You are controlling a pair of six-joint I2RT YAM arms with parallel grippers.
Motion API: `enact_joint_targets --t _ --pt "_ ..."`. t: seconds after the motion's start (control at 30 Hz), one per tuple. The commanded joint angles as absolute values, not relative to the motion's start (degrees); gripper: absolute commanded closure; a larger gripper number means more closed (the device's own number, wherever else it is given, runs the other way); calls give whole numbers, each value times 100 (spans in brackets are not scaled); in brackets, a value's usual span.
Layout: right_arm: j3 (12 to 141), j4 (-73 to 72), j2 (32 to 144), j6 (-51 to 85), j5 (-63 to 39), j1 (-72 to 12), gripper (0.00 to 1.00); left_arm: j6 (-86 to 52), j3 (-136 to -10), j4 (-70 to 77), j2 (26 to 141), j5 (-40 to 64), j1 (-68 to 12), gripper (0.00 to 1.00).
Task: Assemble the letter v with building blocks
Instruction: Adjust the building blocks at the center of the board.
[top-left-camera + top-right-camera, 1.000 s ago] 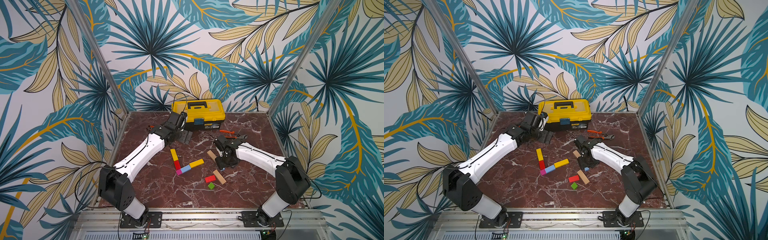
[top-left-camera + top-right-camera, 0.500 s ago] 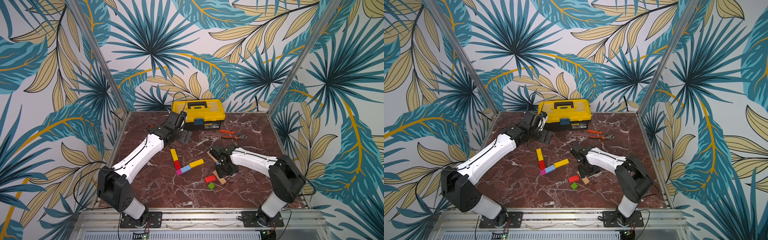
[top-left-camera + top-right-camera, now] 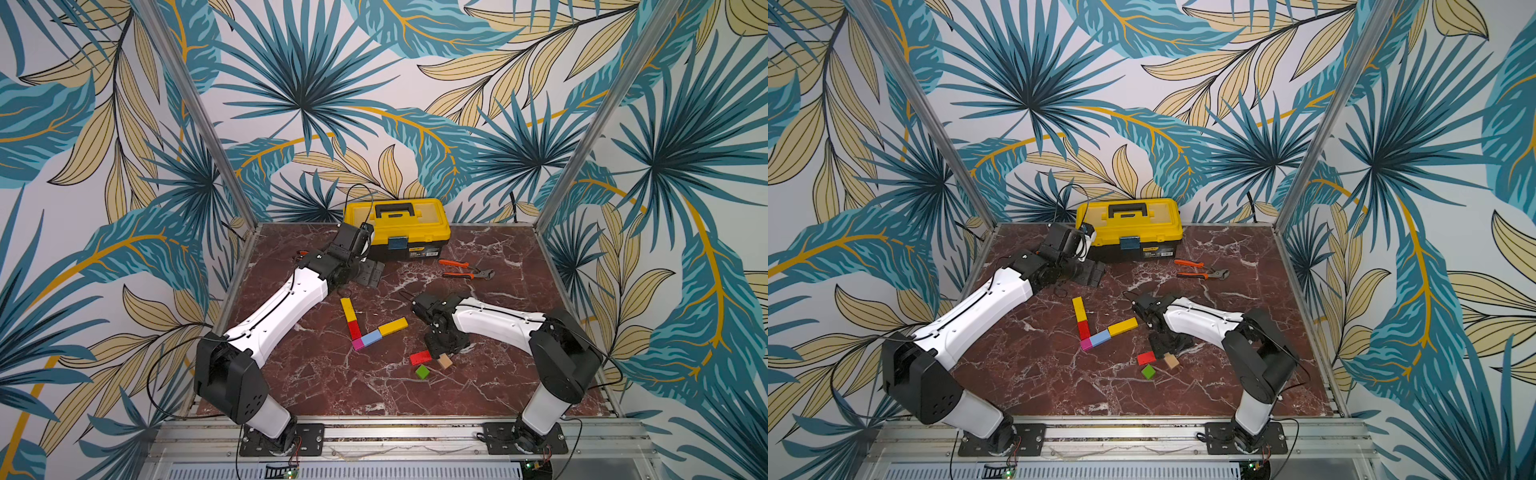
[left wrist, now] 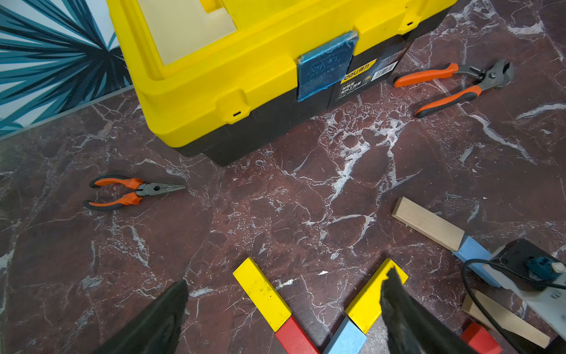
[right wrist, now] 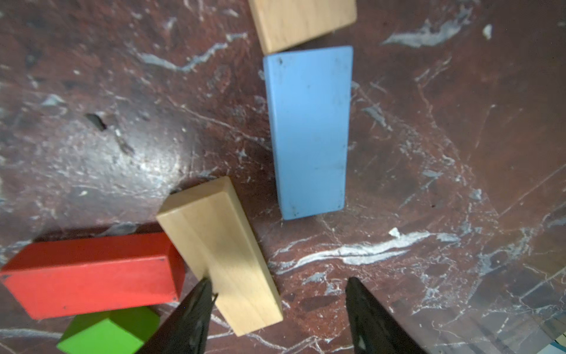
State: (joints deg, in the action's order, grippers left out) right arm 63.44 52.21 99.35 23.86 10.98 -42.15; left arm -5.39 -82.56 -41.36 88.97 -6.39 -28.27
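Observation:
The building blocks form a V on the marble floor: yellow bar (image 3: pixel 348 309), red block (image 3: pixel 354 329), magenta cube (image 3: pixel 356 344), light-blue block (image 3: pixel 372 337), yellow bar (image 3: pixel 392 326). To the right of the V lie a loose red block (image 3: pixel 420 357), a green cube (image 3: pixel 422 371) and a tan bar (image 5: pixel 219 254). My right gripper (image 5: pixel 278 282) hovers low and open, with the tan bar's end between its fingers beside one fingertip. Beyond it lie a light-blue block (image 5: pixel 307 131) and another tan bar (image 5: pixel 301 21). My left gripper (image 4: pixel 286 277) stands open above the V's far ends, empty.
A yellow toolbox (image 3: pixel 397 226) stands shut at the back wall. Orange-handled cutters (image 3: pixel 465 269) lie to its right and orange-handled pliers (image 4: pixel 131 191) to its left. Metal frame posts stand at the back corners.
My right gripper has moved toward the table's front, from over the far tan and light-blue blocks to the tan bar by the red block. The left arm has barely moved.

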Motion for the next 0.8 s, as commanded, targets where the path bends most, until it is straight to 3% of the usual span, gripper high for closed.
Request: enact_joint_targets --t 0.0,0.3,0.77 --pt "6295 5394 9776 2549 1366 -4174 28 -483 -8227 -4069 8687 -648 -2792 1" --pt "6112 5485 9573 2552 1470 -3725 26 -483 -8218 -4070 8675 -657 -2795 1" --pt "5892 5067 9854 2496 995 -3838 26 -483 -8209 -4072 8683 -678 -2790 1"
